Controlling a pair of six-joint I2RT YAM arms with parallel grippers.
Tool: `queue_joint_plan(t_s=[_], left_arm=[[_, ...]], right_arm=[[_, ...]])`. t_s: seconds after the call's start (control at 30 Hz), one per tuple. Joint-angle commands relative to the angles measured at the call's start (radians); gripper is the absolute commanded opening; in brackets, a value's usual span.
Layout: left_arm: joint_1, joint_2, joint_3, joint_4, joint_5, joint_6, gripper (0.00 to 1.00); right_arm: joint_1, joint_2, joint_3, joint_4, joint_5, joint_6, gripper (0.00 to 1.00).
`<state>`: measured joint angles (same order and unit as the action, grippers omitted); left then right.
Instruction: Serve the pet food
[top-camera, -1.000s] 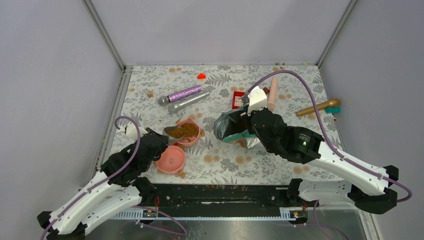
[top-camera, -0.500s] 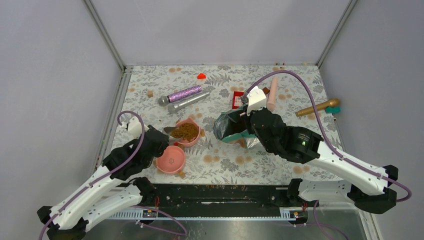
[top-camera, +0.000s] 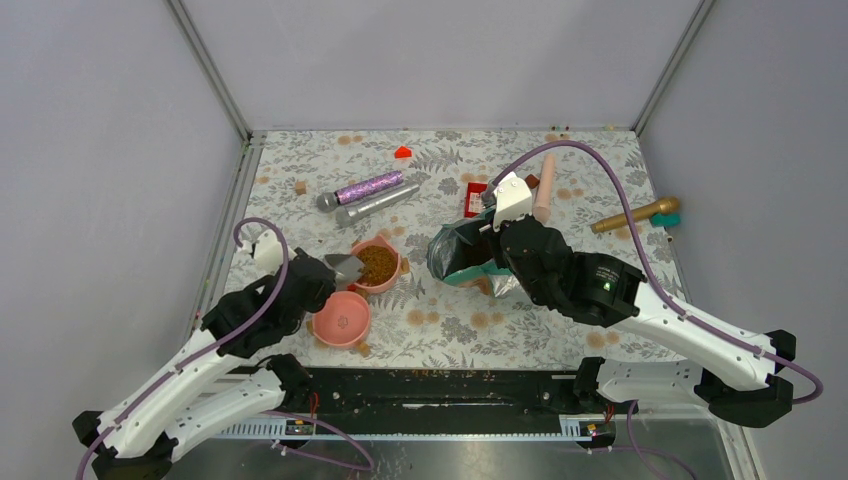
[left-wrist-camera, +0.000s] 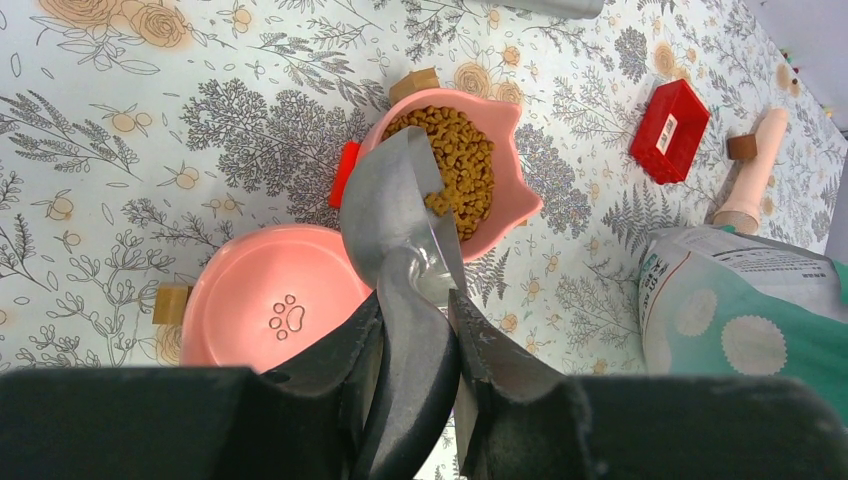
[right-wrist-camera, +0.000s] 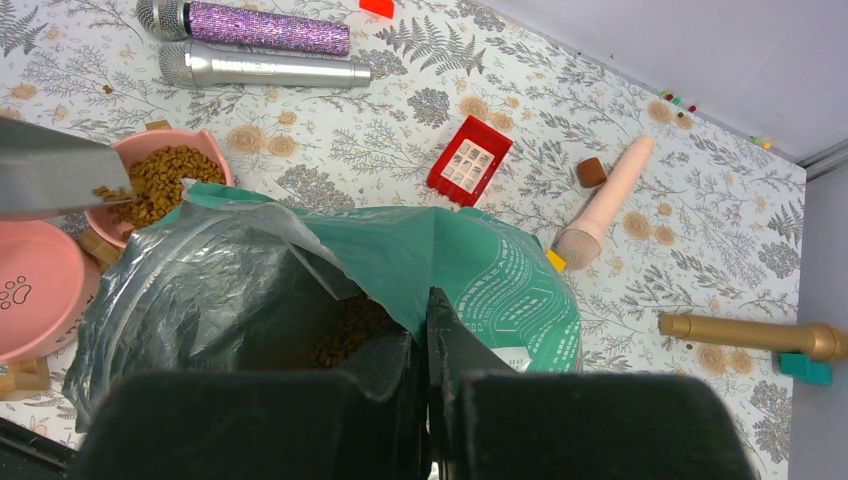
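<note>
The pet food (left-wrist-camera: 455, 165) is brown kibble heaped in a pink cat-eared bowl (top-camera: 392, 273). My left gripper (left-wrist-camera: 415, 310) is shut on the handle of a grey scoop (left-wrist-camera: 395, 215). The scoop is rolled on its side over the bowl's near rim, with a few pellets at its lip. A second pink bowl (left-wrist-camera: 260, 310) with a paw print sits empty beside it. My right gripper (right-wrist-camera: 425, 320) is shut on the rim of the teal-green pouch (right-wrist-camera: 500, 270), holding its mouth open. More kibble (right-wrist-camera: 340, 340) shows inside the pouch.
A purple glitter microphone (top-camera: 365, 188) and a silver one (top-camera: 378, 203) lie behind the bowls. A red block (top-camera: 476, 199), a peach microphone (top-camera: 544, 188) and a gold microphone (top-camera: 635, 214) lie beyond the pouch. Small wooden cubes (left-wrist-camera: 170, 303) sit around the bowls.
The left wrist has rolled the scoop onto its side; its heap of kibble has gone into the cat-eared bowl. The right arm and pouch have held still.
</note>
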<state>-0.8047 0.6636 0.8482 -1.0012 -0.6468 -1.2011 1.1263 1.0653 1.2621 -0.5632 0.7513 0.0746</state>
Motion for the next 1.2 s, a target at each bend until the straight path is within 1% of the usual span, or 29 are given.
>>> queue_joint_plan(t_s=[0.0,0.27,0.5,0.63,0.7,0.77,0.87,0.93,0.97,1.07,1.1,1.17], left_arm=[[0.003,0.023,0.066,0.021,-0.019,0.024,0.00],[0.003,0.121,0.168,-0.061,-0.019,0.101,0.00],[0.002,0.180,0.249,-0.064,0.018,0.186,0.00],[0.003,0.192,0.277,-0.065,0.042,0.223,0.00],[0.003,0.185,0.284,-0.049,0.075,0.255,0.00],[0.003,0.152,0.279,-0.020,0.113,0.280,0.00],[0.003,0.055,0.240,0.073,0.179,0.306,0.00],[0.003,-0.041,0.193,0.177,0.253,0.317,0.00],[0.003,-0.099,0.160,0.248,0.311,0.325,0.00],[0.003,-0.257,0.054,0.459,0.420,0.332,0.00],[0.002,-0.294,0.045,0.509,0.444,0.334,0.00],[0.002,-0.333,0.054,0.539,0.488,0.352,0.00]], right_arm=[[-0.016,0.002,0.000,0.030,0.063,-0.022,0.00],[-0.015,-0.002,-0.004,0.029,0.046,-0.030,0.00],[-0.016,0.003,0.000,0.015,0.030,-0.029,0.00],[-0.016,0.011,0.012,-0.012,0.027,-0.022,0.00],[-0.014,0.011,0.017,-0.016,0.028,-0.012,0.00],[-0.016,0.014,0.028,-0.028,0.028,0.007,0.00],[-0.015,0.017,0.037,-0.040,0.044,0.031,0.00],[-0.015,0.017,0.047,-0.052,0.056,0.053,0.00],[-0.016,0.017,0.052,-0.058,0.065,0.061,0.00],[-0.015,0.016,0.069,-0.073,0.083,0.064,0.00],[-0.015,0.020,0.082,-0.086,0.082,0.066,0.00],[-0.016,0.036,0.111,-0.118,0.062,0.069,0.00]])
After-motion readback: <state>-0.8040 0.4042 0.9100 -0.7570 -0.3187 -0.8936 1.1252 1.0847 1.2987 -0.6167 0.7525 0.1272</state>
